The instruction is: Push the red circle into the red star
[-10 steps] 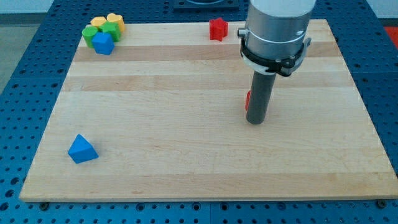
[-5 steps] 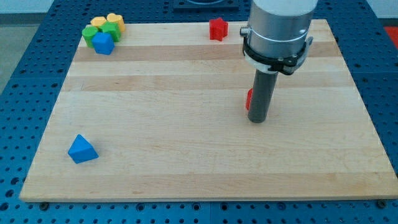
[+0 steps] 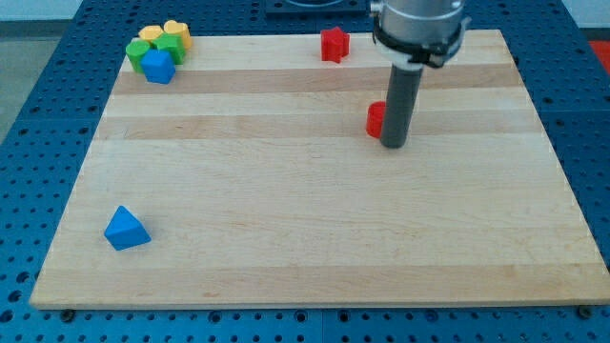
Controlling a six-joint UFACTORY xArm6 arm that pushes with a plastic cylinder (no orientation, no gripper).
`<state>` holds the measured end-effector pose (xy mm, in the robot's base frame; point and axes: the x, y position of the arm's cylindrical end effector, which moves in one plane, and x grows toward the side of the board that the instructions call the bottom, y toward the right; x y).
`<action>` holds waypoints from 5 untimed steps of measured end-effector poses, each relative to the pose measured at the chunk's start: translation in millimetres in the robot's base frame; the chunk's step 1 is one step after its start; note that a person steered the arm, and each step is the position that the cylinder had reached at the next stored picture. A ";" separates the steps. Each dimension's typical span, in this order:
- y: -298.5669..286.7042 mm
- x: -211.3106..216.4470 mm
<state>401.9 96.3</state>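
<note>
The red circle [image 3: 376, 118] lies right of the board's middle, in the upper half, partly hidden behind my rod. My tip [image 3: 395, 145] touches the board just at the circle's lower right, against it. The red star [image 3: 334, 44] sits near the top edge, up and to the left of the circle, apart from it.
A cluster of yellow, green and blue blocks [image 3: 158, 50] sits at the top left corner of the wooden board [image 3: 286, 210]. A blue triangle [image 3: 126, 229] lies at the lower left. The board's edges drop to a blue perforated table.
My tip has moved toward the view's top, and the red circle has slid up and slightly left with it, closer to the red star.
</note>
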 end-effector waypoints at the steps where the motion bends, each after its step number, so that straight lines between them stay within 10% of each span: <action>1: -17.8 -36.1; 5: -61.3 -125.5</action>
